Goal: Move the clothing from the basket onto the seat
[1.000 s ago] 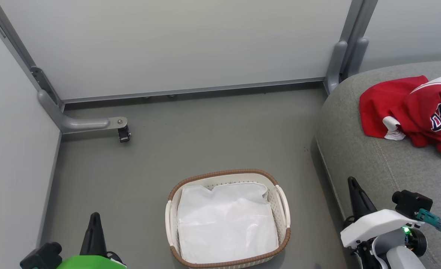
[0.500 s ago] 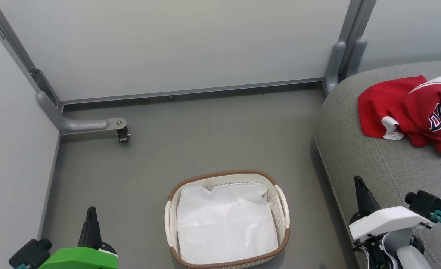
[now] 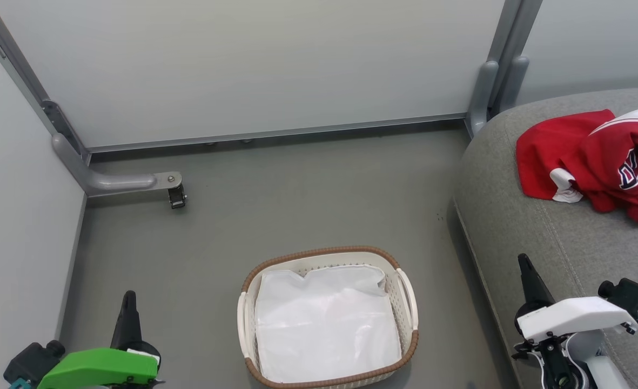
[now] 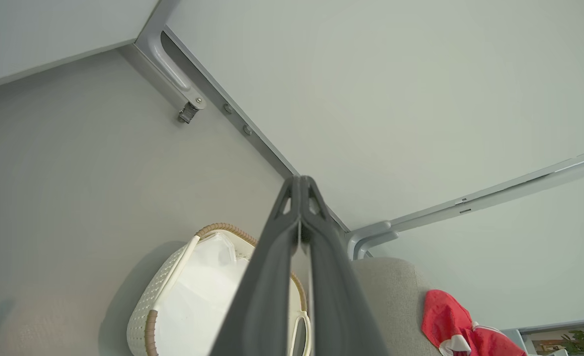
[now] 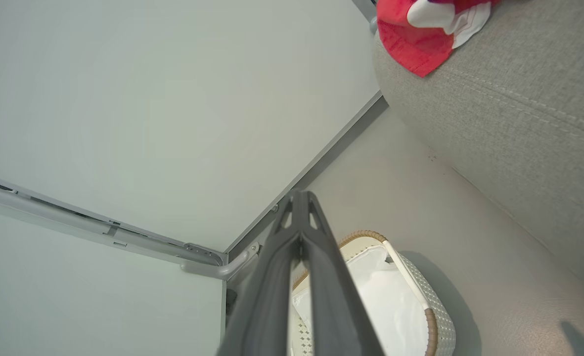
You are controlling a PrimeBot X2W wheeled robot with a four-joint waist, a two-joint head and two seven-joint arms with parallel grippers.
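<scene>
From the head, the red clothing (image 3: 583, 156) lies in a heap on the big grey seat (image 3: 540, 254), far off on the right. The right tool (image 3: 526, 270) is near, by the seat's near left edge, well apart from the clothing. Its two dark fingers are pressed together and hold nothing. The left tool (image 3: 129, 305) is near on the left, over the floor (image 3: 275, 205). Its fingers are pressed together too, with nothing in them. The basket (image 3: 319, 252) sits on the floor between the two tools, near the left side of the seat. A white sheet (image 3: 324, 324) lies inside it. Pale walls (image 3: 243, 70) stand at the far side and at the left. A grey metal foot (image 3: 129, 181) with a little wheel rests on the floor at the far left.

From the left wrist, this tool's fingers meet at the tips and grip nothing. Beyond them are the basket on the floor, the seat, and a bit of the red clothing lying on the seat.

From the right wrist, this tool's fingers meet at the tips and hold nothing. The basket is just beyond them. The clothing lies well apart from it, up on the seat.
</scene>
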